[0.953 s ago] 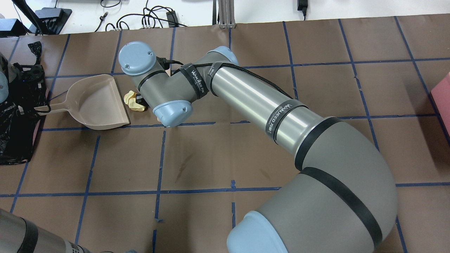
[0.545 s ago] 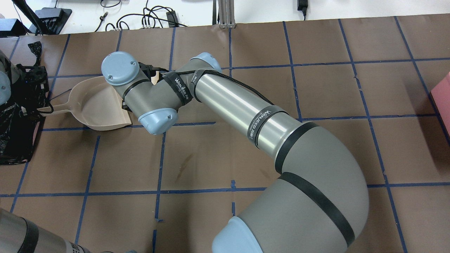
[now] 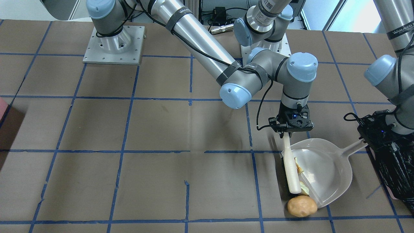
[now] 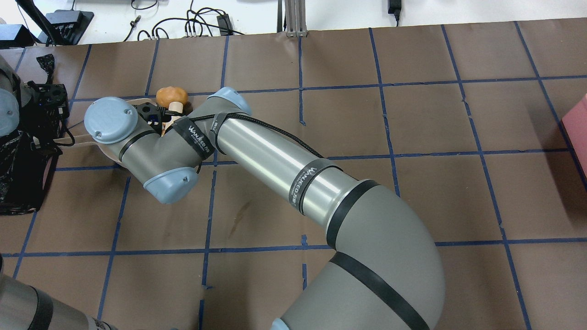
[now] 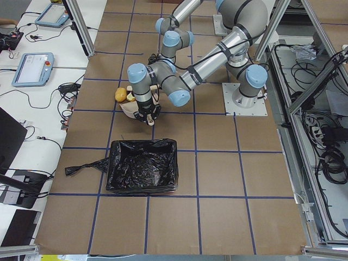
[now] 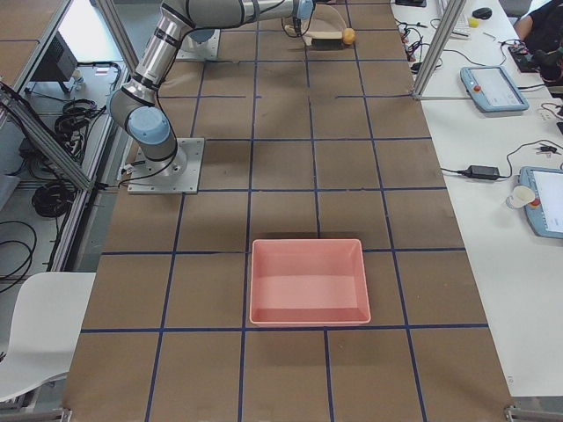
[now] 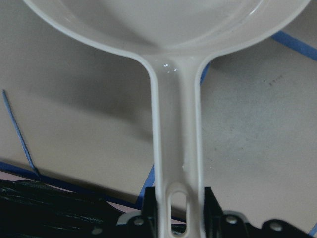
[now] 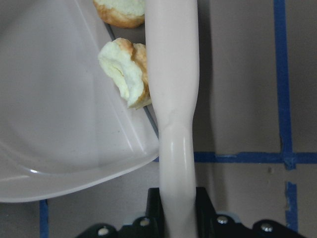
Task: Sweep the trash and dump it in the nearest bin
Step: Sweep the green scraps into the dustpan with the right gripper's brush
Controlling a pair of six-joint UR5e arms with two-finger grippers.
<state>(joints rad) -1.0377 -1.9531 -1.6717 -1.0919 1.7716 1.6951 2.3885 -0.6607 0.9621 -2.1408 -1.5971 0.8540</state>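
Note:
My right gripper [image 3: 292, 127] is shut on a white sweeping stick [image 3: 291, 168], also seen in the right wrist view [image 8: 173, 99]. The stick lies along the front lip of a beige dustpan [image 3: 326, 168]. Two pale bread chunks [image 8: 124, 72] [image 3: 299, 168] sit at that lip, against the stick. The tan bread roll lies on the table just past the stick's tip, outside the pan's corner. My left gripper [image 7: 177, 203] is shut on the dustpan's handle [image 7: 176, 148]. The black-bagged bin [image 5: 142, 166] stands right behind the left gripper.
A reddish box [image 6: 308, 281] sits far off at the table's right end. The right arm's forearm [image 4: 275, 156] stretches across the table's middle. Brown paper with blue tape lines covers the table [image 3: 129, 161]. Cables lie beyond the far edge [image 4: 197, 25].
The right arm has swept leftward in the overhead view, over the dustpan's mouth. The bread chunks have gone under it, and the bread roll now shows beyond the pan's far corner.

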